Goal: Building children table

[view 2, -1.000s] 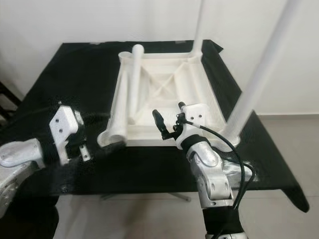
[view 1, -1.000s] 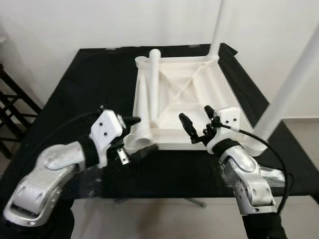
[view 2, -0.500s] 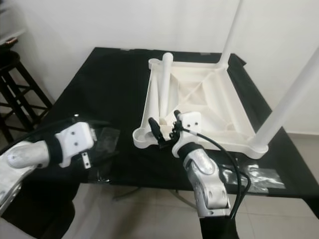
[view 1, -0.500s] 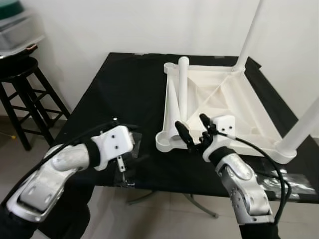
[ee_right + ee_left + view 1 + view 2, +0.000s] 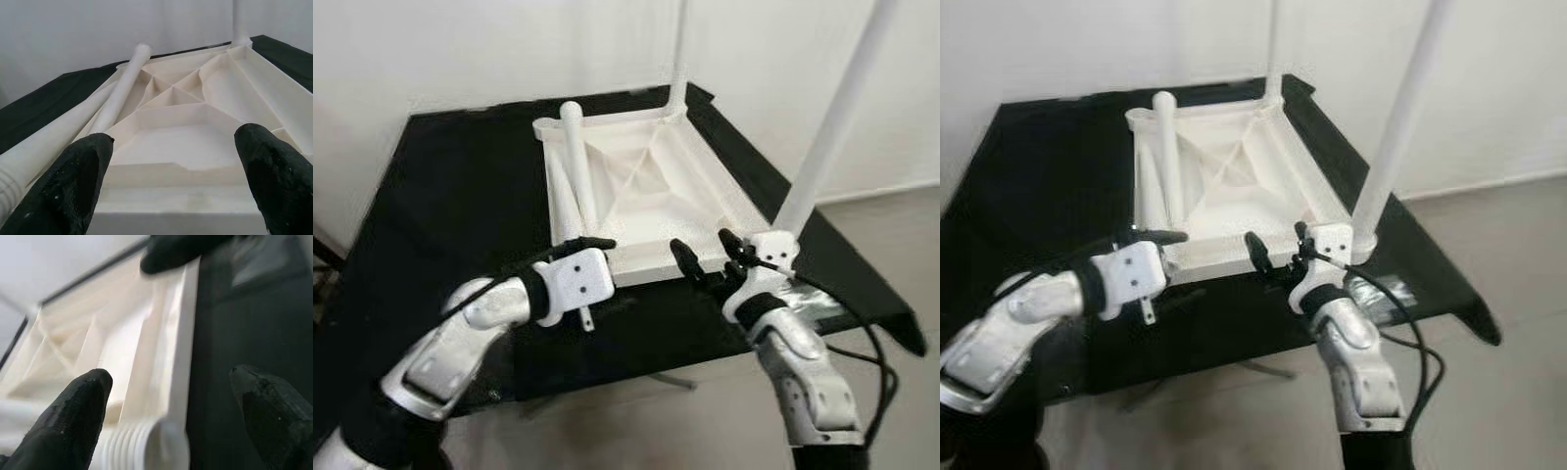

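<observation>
Fingers of both grippers, left [image 5: 597, 243] and right [image 5: 705, 257], are spread at the tabletop's [image 5: 646, 181] near edge, gripping nothing.

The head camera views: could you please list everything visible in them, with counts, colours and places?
Upturned white plastic tabletop: one, on the black table.
Upright white table legs: two, fitted at the tabletop's right-hand corners.
Loose white table legs: two, lying along its left side.
Black-covered table: one, against the white wall.
Clear plastic wrap: one piece, near the table's right front corner.
Left hand: open, at the tabletop's near-left corner.
Right hand: open, at its near edge.
</observation>
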Robot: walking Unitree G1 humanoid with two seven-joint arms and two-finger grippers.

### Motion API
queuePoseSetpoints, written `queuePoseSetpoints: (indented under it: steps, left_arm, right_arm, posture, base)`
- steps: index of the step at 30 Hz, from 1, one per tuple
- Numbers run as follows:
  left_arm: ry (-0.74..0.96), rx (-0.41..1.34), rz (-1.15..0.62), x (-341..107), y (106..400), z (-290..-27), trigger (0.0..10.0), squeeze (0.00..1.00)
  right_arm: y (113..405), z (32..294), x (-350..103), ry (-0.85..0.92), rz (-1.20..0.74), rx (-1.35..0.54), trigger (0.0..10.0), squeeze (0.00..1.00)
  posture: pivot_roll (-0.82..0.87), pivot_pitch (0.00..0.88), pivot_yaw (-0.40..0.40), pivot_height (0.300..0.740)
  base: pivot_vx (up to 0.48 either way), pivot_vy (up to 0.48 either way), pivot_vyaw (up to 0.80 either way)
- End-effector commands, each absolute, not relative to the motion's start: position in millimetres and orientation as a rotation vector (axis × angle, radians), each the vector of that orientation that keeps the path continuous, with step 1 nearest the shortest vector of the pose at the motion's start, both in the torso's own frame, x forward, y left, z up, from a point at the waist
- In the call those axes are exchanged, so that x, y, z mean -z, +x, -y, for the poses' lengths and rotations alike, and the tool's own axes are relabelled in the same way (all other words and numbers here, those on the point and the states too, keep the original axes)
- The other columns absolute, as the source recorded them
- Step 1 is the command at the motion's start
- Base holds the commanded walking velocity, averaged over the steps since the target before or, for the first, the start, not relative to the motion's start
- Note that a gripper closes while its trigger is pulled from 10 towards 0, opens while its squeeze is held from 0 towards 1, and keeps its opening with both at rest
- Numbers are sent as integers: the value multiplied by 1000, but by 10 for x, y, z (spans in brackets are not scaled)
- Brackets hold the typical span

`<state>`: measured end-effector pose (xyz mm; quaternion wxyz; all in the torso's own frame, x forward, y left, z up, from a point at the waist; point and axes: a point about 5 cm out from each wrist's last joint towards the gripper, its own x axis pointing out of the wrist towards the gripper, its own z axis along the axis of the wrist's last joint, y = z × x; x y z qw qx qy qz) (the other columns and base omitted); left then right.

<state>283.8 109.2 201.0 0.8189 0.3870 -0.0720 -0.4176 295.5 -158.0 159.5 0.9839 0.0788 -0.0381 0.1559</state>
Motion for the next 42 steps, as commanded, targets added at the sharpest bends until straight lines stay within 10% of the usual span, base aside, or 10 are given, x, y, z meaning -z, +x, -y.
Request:
queuePoseSetpoints:
  steps: [1, 17, 42]
  left_arm:
    - [875, 851, 108, -1926, 2884, -1127, 10000, 0]
    - [1086, 727, 48, -1888, 3048, -1377, 10000, 0]
    - [943, 493, 38, -1820, 3214, -1330, 10000, 0]
  right_arm:
    - [2956, 1547, -1579, 176, 73, -324, 10000, 0]
    - [2946, 1541, -1577, 193, 65, -331, 10000, 0]
    - [2949, 1540, -1578, 187, 62, -330, 10000, 0]
  posture:
    - [8, 96, -1, 740]
    - [5, 99, 6, 740]
    - [-2, 102, 6, 740]
  base:
    - [0, 0, 0]
    - [0, 0, 0]
    - [0, 0, 0]
